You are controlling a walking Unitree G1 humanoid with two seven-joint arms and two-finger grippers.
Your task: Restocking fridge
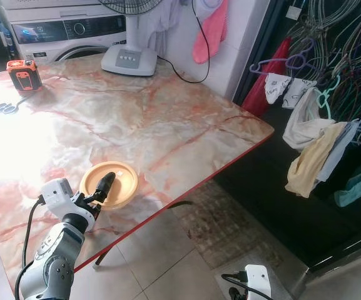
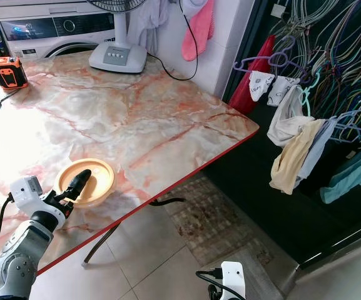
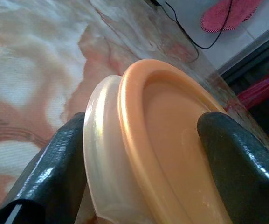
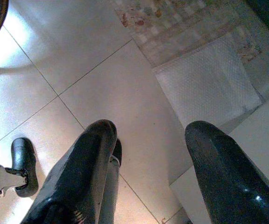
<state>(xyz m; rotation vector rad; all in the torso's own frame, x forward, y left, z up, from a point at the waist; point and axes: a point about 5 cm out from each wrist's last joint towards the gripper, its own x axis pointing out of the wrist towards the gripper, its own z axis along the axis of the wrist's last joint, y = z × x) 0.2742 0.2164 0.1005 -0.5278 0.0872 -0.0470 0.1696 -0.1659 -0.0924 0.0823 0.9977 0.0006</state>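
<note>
A round, shallow container with an orange lid (image 1: 121, 178) lies on the marble table (image 1: 167, 125) near its front edge. My left gripper (image 1: 103, 185) reaches over its near rim. In the left wrist view one black finger (image 3: 59, 163) is beside the translucent wall and the other (image 3: 237, 158) rests on the orange lid (image 3: 171, 140), but the gripper is still open around the container's edge. My right gripper (image 4: 151, 130) hangs low over the tiled floor with its fingers apart and nothing between them.
At the table's far end stand a white fan base (image 1: 129, 59), an orange device (image 1: 22, 74) and scissors (image 1: 5, 107). A washing machine (image 1: 67, 28) is behind. Clothes on hangers (image 1: 318, 131) hang to the right. A mat (image 1: 224, 231) lies on the floor.
</note>
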